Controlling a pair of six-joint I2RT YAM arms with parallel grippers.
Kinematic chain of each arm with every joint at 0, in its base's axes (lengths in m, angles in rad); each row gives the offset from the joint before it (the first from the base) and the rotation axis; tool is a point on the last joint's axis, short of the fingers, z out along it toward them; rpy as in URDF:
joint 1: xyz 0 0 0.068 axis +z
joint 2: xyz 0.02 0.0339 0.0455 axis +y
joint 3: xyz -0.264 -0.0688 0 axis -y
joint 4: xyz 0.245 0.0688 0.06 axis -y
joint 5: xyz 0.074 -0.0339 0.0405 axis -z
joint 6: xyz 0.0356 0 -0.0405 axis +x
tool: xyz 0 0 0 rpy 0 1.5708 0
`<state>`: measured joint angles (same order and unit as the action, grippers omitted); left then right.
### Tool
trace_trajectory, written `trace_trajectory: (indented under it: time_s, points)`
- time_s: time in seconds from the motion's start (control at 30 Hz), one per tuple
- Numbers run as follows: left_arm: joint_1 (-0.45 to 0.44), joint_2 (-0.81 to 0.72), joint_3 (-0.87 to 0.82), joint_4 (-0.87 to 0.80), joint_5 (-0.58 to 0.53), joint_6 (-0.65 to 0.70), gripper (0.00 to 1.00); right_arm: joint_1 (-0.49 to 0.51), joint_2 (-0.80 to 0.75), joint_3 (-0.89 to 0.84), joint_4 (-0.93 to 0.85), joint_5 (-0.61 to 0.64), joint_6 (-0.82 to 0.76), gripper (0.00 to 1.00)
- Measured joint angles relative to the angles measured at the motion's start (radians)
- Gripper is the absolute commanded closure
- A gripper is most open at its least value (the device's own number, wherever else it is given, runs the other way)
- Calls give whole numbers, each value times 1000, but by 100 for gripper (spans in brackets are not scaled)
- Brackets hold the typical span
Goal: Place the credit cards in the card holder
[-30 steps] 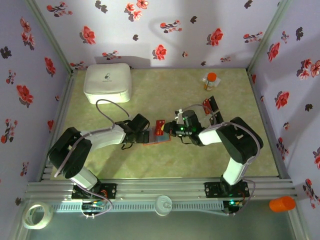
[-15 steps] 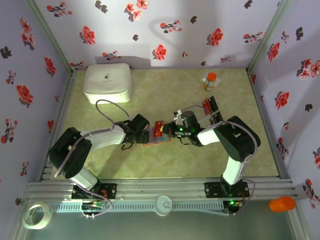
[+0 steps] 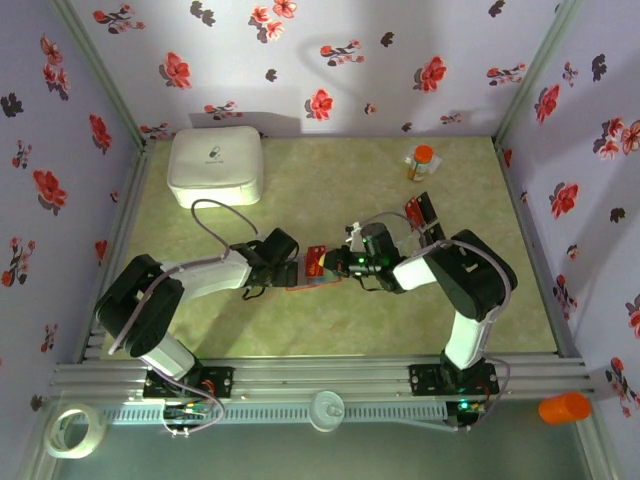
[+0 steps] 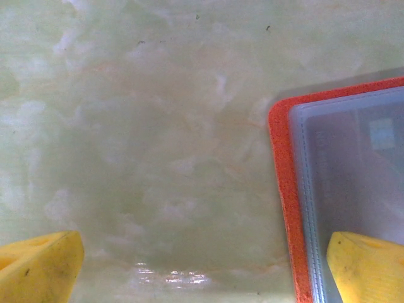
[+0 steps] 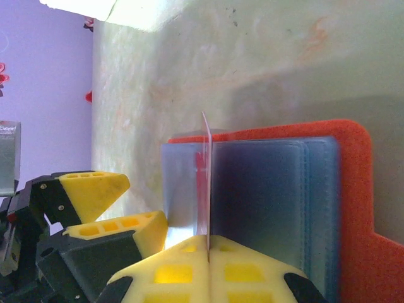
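The card holder is laid open in the middle of the table. One finger of the widely spread left gripper is set on its pocket, probably to steady it. A card is clamped edge-on by the right gripper over the pockets, ready for sliding in.

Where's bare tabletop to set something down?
Tight: centre, where the open left gripper and the right gripper, shut on a credit card, meet over the orange-red folding card holder. Free: the green mat between the white rounded box and the orange-capped bottle; also the near strip in front of the holder.
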<state>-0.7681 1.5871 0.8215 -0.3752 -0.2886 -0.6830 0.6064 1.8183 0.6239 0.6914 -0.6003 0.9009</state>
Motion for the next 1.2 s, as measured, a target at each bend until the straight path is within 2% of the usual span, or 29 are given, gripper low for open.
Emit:
trace_trajectory:
  time_s: [0.3, 0.8, 1.2]
  points:
    - [0, 0, 0, 0, 0, 0, 0, 2, 11, 20, -39, -29, -27, 100]
    - [0, 0, -4, 5, 0, -3, 0, 2, 1, 103, -272, -55, -164, 100]
    - [-1, 0, -5, 8, 0, -4, 0, 2, -18, 108, -333, -55, -188, 100]
